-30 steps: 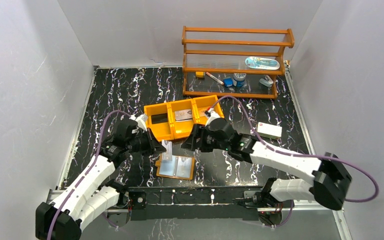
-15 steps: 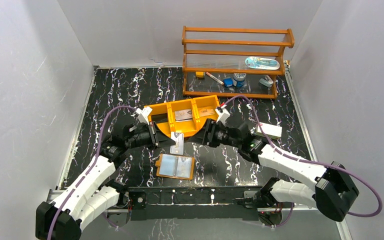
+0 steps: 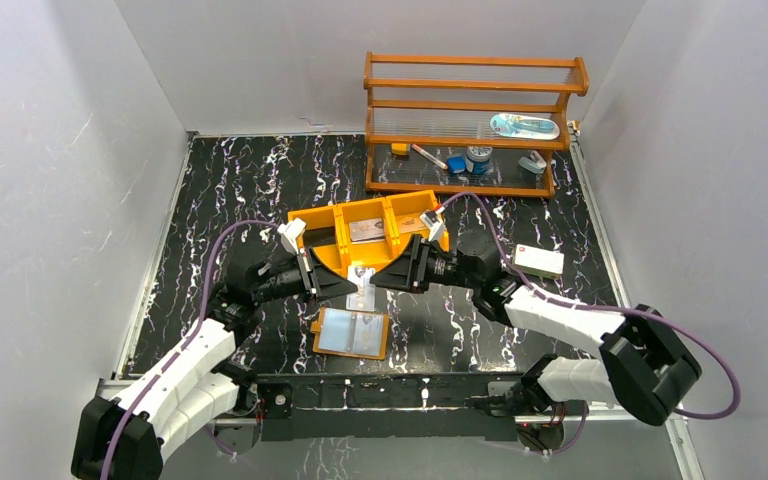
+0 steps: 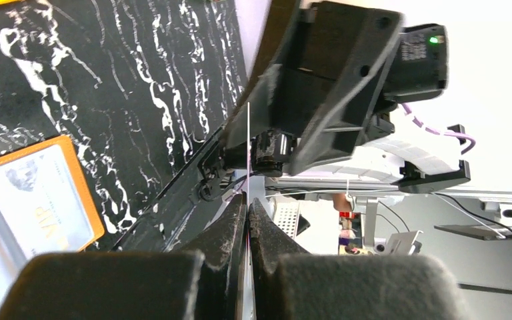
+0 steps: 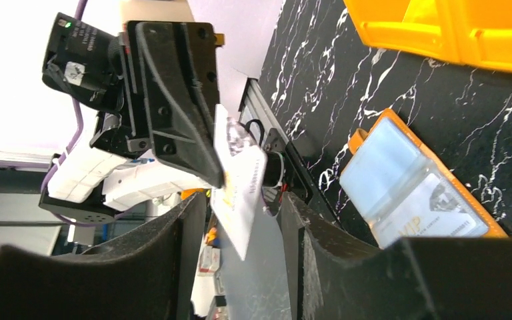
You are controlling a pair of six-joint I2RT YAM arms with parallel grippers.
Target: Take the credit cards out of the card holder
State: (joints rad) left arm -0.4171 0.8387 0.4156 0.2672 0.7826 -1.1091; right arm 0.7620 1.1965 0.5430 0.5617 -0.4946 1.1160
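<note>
From above, the left fingers (image 3: 332,285) have lifted a credit card (image 3: 362,284) clear of the open card holder (image 3: 351,333) on the surface, and the right fingers (image 3: 392,278) have swung in to meet it; we judge this a handover. Left wrist: fingers (image 4: 227,233) pinch the card (image 4: 248,153) edge-on. Right wrist: fingers (image 5: 180,247) straddle it, narrowing but still apart. A VIP card (image 5: 433,203) remains pocketed, so more is left to pull.

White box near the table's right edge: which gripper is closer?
Right. The right gripper sits to the left of the white box. The left gripper, shut on a card, faces it from farther left, so it is further from the box.
</note>
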